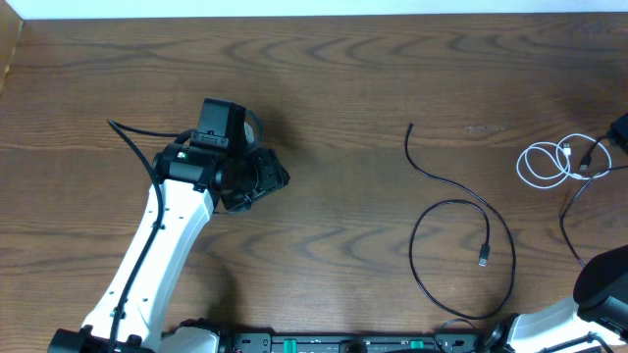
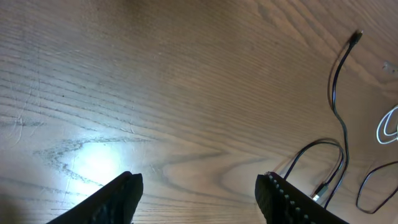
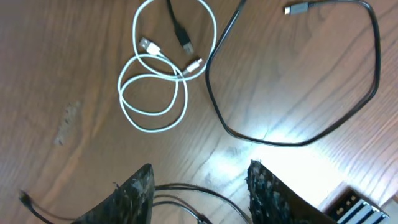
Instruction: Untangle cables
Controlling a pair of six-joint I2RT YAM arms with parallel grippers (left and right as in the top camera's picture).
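Currently: cables loose on the right side of the table

Item: white cable [image 1: 543, 163], coiled in two loops near the right edge. A black plug [image 3: 180, 32] lies across the coil.
Item: long black cable [image 1: 437, 178], one end free toward mid-table, the rest curled into an open loop, apart from the white cable.
Item: black cord [image 1: 564, 218], running from just beside the white coil toward the right arm.

Handling, by judgement: all are light, limp and thin, and will drag and spring rather than lift as one. Each is best taken on a bare run near a plug, where nothing crosses.

Item: left gripper [image 2: 199, 180], fingers apart and empty, over bare wood well left of the cables.
Item: right gripper [image 3: 200, 168], fingers apart. A black strand [image 3: 186, 188] passes between them at the lower edge; I cannot tell whether it touches them.

Views: the overhead gives the whole layout but little of the right arm. The right wrist also shows the plug over the coil. The left wrist catches the long cable's free end and a sliver of white.
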